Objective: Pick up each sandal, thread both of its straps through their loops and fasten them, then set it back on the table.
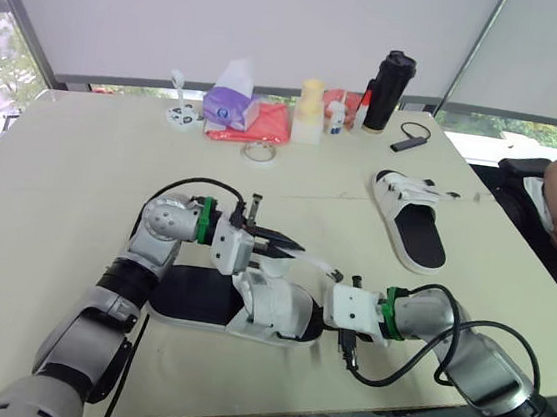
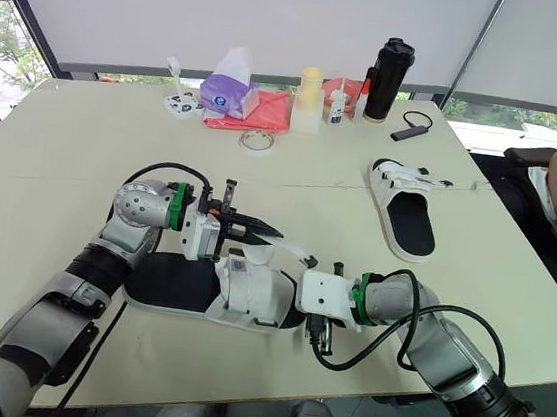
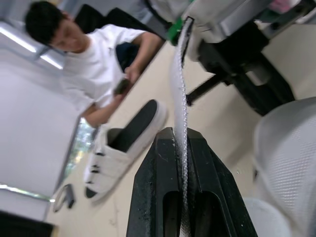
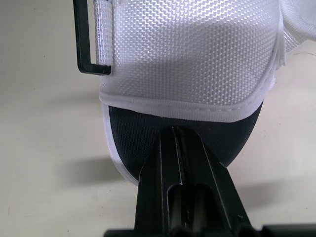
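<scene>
One sandal [image 1: 272, 308] lies under the right hand [image 4: 175, 136], its tips pressed together; the left hand [image 1: 285, 241] pinches the strap [image 1: 314, 264].

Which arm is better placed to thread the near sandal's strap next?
Left. The left gripper is shut on the strap, holding it up off the sandal. The right gripper is shut, with its tip at the sole's edge, away from the strap.

Bare table [image 1: 82, 166] separates near sandal [image 1: 272, 308] from far sandal [image 1: 413, 219]; clutter [image 1: 269, 117] behind.
</scene>
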You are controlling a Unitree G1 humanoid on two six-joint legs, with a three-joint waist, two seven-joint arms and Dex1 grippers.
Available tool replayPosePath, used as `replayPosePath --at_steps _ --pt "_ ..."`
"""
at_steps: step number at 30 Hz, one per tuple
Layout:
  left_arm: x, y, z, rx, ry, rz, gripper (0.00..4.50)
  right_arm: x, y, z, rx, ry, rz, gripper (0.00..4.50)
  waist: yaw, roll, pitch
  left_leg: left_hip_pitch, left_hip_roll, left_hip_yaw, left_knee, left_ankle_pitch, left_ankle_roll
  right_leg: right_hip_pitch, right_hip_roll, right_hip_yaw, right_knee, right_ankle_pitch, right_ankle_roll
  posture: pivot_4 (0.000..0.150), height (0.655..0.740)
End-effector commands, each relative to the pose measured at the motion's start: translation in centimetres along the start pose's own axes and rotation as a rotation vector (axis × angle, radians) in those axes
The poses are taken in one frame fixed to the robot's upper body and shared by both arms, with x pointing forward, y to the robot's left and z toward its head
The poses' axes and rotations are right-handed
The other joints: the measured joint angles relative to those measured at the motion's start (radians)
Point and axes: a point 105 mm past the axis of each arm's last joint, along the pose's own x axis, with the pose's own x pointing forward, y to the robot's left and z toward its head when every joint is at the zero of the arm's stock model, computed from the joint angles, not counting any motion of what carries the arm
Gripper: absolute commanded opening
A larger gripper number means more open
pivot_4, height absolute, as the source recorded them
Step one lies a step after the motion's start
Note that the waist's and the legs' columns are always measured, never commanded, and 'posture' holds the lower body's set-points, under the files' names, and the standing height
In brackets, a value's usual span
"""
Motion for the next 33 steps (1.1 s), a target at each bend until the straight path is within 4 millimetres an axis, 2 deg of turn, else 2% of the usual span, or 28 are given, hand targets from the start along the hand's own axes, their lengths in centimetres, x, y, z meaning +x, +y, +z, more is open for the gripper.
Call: replayPosePath --at_steps 1,12,14,21,26,30,31,32,33 --pt "0.0 1.8 1.4 0.107 -0.056 0.075 0.08 0.1 0.2 -4.3 0.091 0.165 0.000 0.00 0.000 0.000 0.000 0.000 0.000 0.000 0.000 0.000 0.000 0.000 0.000 0.000 0.000 0.000 0.000 0.150 0.7400" --pt "0.2 2.0 3.4 0.235 -0.161 0.109 0.08 -0.1 0.1 -4.4 0.082 0.170 0.006 0.00 0.001 0.000 0.000 0.000 0.000 0.000 0.001 0.000 0.000 0.000 0.000 0.000 0.000 0.000 0.000 0.150 0.7400" --pt "0.6 1.1 4.4 0.294 -0.209 0.054 0.08 -0.1 0.0 -4.4 0.077 0.172 0.008 0.00 0.000 0.000 0.000 0.000 0.000 0.000 0.001 0.000 0.000 0.000 0.000 0.000 0.000 0.000 0.000 0.150 0.7400" --pt "1.2 -0.8 6.0 0.390 -0.314 -0.045 0.08 0.0 -0.2 -4.4 0.068 0.171 0.014 0.00 0.001 0.000 0.000 0.000 0.000 0.000 0.001 0.000 0.000 0.000 0.000 0.000 0.000 0.000 0.000 0.150 0.7400" --pt "1.0 -3.1 6.2 0.428 -0.347 -0.169 0.08 0.0 -0.2 -4.4 0.065 0.170 0.017 0.00 0.000 0.000 0.000 -0.001 0.001 0.000 0.001 0.000 0.000 0.000 0.000 0.000 0.000 0.000 0.000 0.150 0.7400" --pt "1.0 -3.5 6.0 0.419 -0.349 -0.192 0.08 0.0 -0.1 -4.4 0.066 0.170 0.017 0.00 0.001 0.001 0.000 -0.001 0.001 0.000 0.001 0.000 0.000 0.000 0.000 0.000 0.000 0.000 0.000 0.150 0.7400" --pt "1.0 -3.5 5.9 0.412 -0.345 -0.197 0.64 0.0 -0.1 -4.4 0.066 0.169 0.017 0.00 0.001 0.001 0.000 -0.001 0.001 0.000 0.001 0.000 0.000 0.000 0.000 0.000 0.000 0.000 0.000 0.150 0.7400" --pt "1.0 -3.6 5.8 0.398 -0.337 -0.208 0.89 0.0 0.0 -4.3 0.067 0.169 0.016 0.00 0.002 0.001 0.000 -0.001 0.001 0.000 0.001 0.000 0.000 0.000 0.000 0.000 0.000 0.000 0.000 0.150 0.7400" --pt "1.0 -3.7 5.7 0.389 -0.332 -0.215 1.34 0.0 0.0 -4.3 0.068 0.169 0.016 0.00 0.003 0.001 0.000 -0.001 0.001 0.000 0.001 0.000 0.000 0.000 0.000 0.000 0.000 0.000 0.000 0.150 0.7400"
